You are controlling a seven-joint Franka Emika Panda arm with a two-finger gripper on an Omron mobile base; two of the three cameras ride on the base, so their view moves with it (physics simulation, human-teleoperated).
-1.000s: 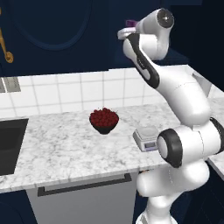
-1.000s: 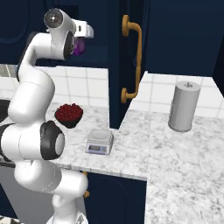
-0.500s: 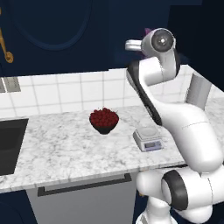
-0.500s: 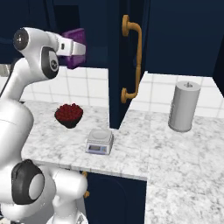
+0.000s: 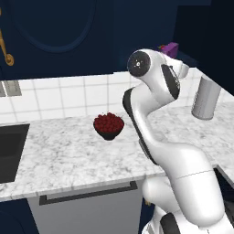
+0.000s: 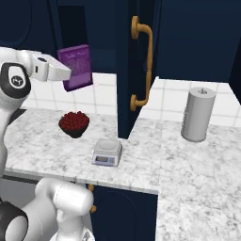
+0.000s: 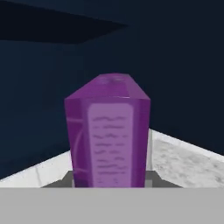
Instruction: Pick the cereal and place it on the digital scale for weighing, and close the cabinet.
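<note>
The purple cereal box (image 6: 76, 66) hangs upright in the air in front of the open cabinet, above the bowl of red fruit (image 6: 74, 123). My gripper (image 6: 69, 74) is shut on its near side. In the hand view the cereal box (image 7: 108, 135) stands close up between the fingers. A corner of the cereal box (image 5: 172, 47) peeks past my arm in the left base view. On the counter below and to the right sits the digital scale (image 6: 107, 152), bare. The cabinet door (image 6: 126, 70) stands open, edge-on, with its gold handle (image 6: 144, 61) facing right.
A grey cylinder (image 6: 197, 114) stands on the right counter wing. The fruit bowl (image 5: 109, 124) sits mid-counter, a dark sink (image 5: 9, 151) lies at the left, and a grey drawer with a black bar handle (image 5: 87, 194) is under the counter edge.
My arm has swung and folded, carrying the cereal out of the cabinet and a little lower, toward the space above the counter. The scale and bowl have not moved.
</note>
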